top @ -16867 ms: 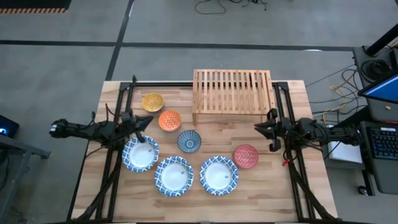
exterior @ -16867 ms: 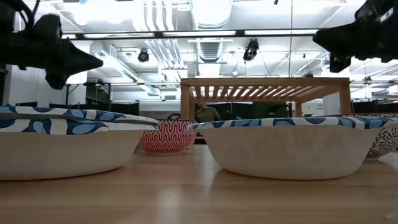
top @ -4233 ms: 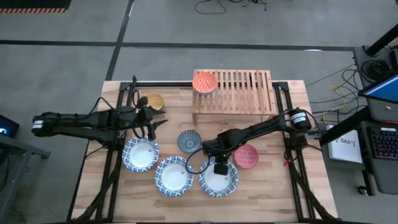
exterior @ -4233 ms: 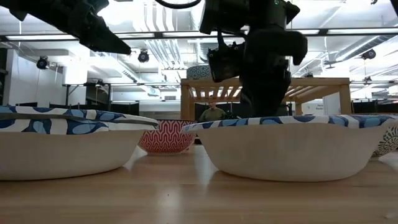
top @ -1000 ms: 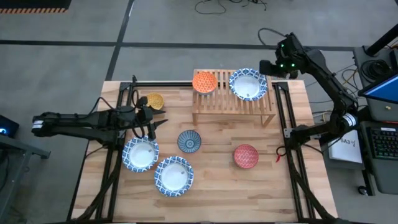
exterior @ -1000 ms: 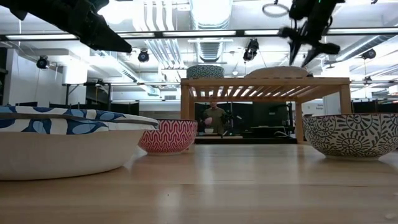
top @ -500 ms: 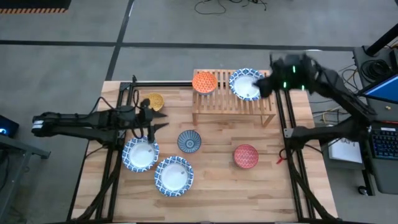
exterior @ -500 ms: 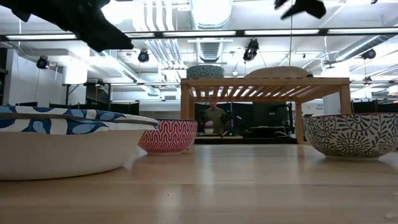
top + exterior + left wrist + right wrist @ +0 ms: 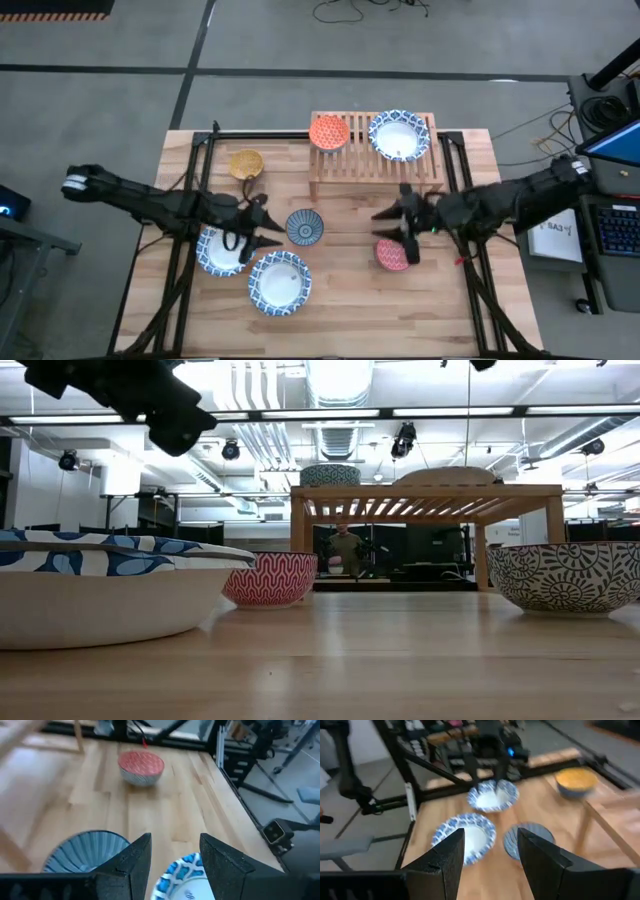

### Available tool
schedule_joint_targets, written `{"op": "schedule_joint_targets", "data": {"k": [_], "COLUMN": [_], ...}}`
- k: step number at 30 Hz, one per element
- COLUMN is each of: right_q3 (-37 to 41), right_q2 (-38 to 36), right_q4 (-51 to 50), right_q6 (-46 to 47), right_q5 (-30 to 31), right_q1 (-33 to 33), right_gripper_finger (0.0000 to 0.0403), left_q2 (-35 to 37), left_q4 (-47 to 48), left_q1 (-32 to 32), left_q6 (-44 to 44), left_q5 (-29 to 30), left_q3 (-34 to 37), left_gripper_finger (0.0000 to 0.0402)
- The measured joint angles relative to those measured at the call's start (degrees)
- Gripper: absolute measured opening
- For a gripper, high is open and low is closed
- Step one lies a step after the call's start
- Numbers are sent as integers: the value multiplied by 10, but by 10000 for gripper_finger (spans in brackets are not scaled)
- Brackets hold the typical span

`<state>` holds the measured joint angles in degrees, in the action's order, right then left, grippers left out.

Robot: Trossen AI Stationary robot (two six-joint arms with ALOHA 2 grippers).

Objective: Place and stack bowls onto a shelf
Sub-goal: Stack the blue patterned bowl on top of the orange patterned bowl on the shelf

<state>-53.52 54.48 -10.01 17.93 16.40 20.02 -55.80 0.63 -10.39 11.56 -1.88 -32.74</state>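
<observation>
Right hand (image 9: 395,228) now above red bowl (image 9: 392,255)

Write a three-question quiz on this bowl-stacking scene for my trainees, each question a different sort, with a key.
1. True or false: the orange bowl sits on the shelf.
2. How many bowls are on the table, not on the shelf?
3. Which bowl is the right end effector nearest? A yellow, B red, C orange.

Key: 1 true. 2 five: yellow, dark blue, red, two large. 3 B.
</observation>
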Motion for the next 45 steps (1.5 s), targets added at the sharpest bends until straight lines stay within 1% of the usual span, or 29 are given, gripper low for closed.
{"op": "schedule_joint_targets", "data": {"k": [2, 5, 10, 16, 20, 26, 30, 36, 41, 43, 45], "right_q3": [18, 38, 59, 63, 63, 70, 78, 80, 80, 81, 82], "right_q2": [12, 37, 71, 107, 118, 120, 121, 124, 121, 125, 129], "right_q4": [57, 94, 109, 114, 118, 123, 130, 164, 168, 168, 167], "right_q6": [-16, -27, -26, -23, -22, -25, -33, -55, -55, -56, -67], "right_q5": [2, 1, 2, 1, -3, -4, 0, 2, 1, 1, 1], "right_q1": [15, 23, 23, 24, 24, 30, 31, 30, 30, 31, 31], "right_gripper_finger": [171, 171, 171, 171, 171, 169, 161, 143, 131, 128, 125], "left_q2": [-27, -65, -135, -220, -269, -323, -359, -410, -441, -447, -453], "left_q4": [-1, -2, 4, 8, 8, 8, 5, 52, 100, 131, 148], "left_q1": [-10, -14, -14, -14, -14, -14, -14, -14, -14, -15, -16], "left_q6": [9, 10, 0, -5, -5, 0, -16, -16, -14, -7, -1], "left_q5": [4, 22, 29, 29, 41, 55, 74, 119, 140, 146, 147], "left_q3": [-13, -30, -57, -87, -99, -112, -125, -172, -217, -228, -229], "left_gripper_finger": [151, 151, 151, 151, 151, 151, 151, 151, 150, 143, 126]}}
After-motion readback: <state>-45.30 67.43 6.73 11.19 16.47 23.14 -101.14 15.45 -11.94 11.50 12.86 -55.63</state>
